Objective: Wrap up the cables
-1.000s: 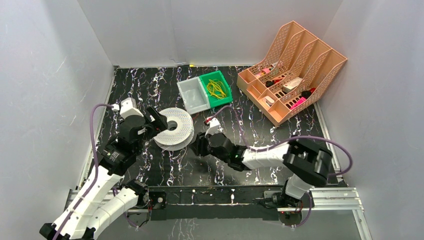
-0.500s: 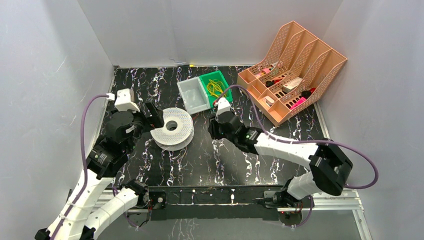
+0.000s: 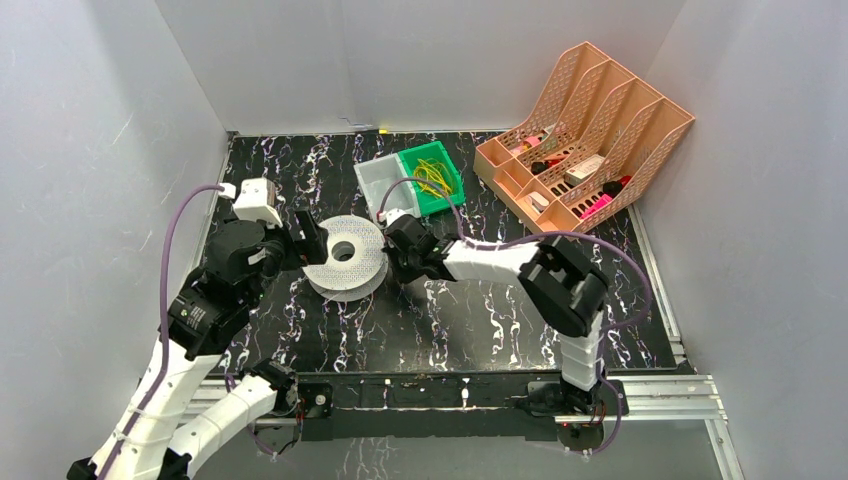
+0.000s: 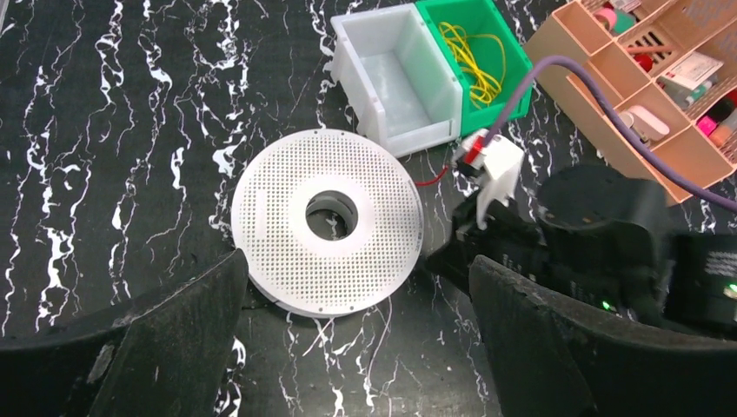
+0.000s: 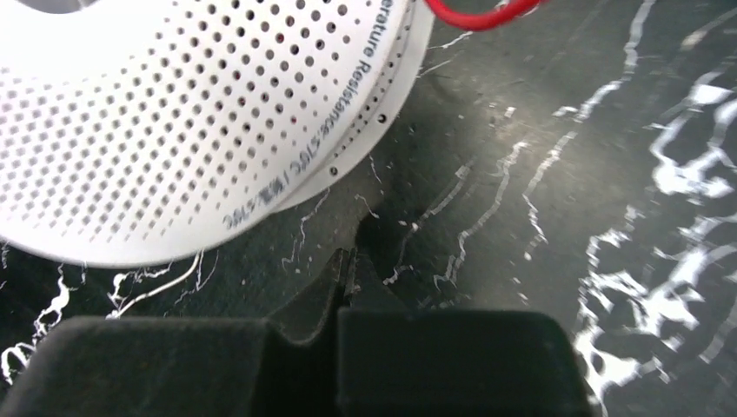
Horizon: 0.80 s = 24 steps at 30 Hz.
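A white perforated spool (image 3: 345, 255) lies flat on the black marble table (image 3: 450, 330). A short stretch of the thin red cable (image 4: 432, 181) shows between the spool's (image 4: 328, 221) right rim and the white bin. It also curves past the top edge of the right wrist view as a red loop (image 5: 474, 16). My left gripper (image 3: 305, 242) hovers at the spool's left side, wide open (image 4: 356, 347) and empty. My right gripper (image 3: 393, 265) sits low at the spool's right rim (image 5: 217, 113). It is shut (image 5: 348, 261) with nothing visible between its fingers.
A white bin (image 3: 385, 190) and a green bin (image 3: 433, 177) holding a yellow wire tangle stand just behind the spool. An orange divided organiser (image 3: 580, 140) fills the back right. The right arm's purple cord (image 3: 500, 240) arcs over the table's middle.
My right gripper swung left from near the green bin down to the spool's right rim and closed. The left gripper opened to full width and stayed by the spool.
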Tool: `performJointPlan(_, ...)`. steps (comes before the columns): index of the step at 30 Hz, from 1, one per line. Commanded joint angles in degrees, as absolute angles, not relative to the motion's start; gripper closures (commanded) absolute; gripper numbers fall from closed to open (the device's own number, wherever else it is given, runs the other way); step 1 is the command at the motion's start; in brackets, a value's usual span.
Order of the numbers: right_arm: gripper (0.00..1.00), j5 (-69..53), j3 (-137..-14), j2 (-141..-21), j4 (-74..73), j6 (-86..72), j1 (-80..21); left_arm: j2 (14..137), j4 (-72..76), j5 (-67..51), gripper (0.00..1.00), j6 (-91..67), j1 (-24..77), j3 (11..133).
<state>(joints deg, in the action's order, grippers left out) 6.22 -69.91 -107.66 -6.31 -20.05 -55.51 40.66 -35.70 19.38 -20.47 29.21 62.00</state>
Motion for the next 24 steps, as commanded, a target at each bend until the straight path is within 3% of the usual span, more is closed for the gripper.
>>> performJointPlan(1,1.0,0.9,-76.5,-112.2,-5.9,-22.0,-55.5,39.5,-39.3,18.4,0.02,-18.9,29.2,64.1)
performJointPlan(24,1.0,-8.7,-97.5,-129.4,2.4,-35.3,-58.8,38.4,-40.1,19.6,0.02,-17.3,29.2,62.9)
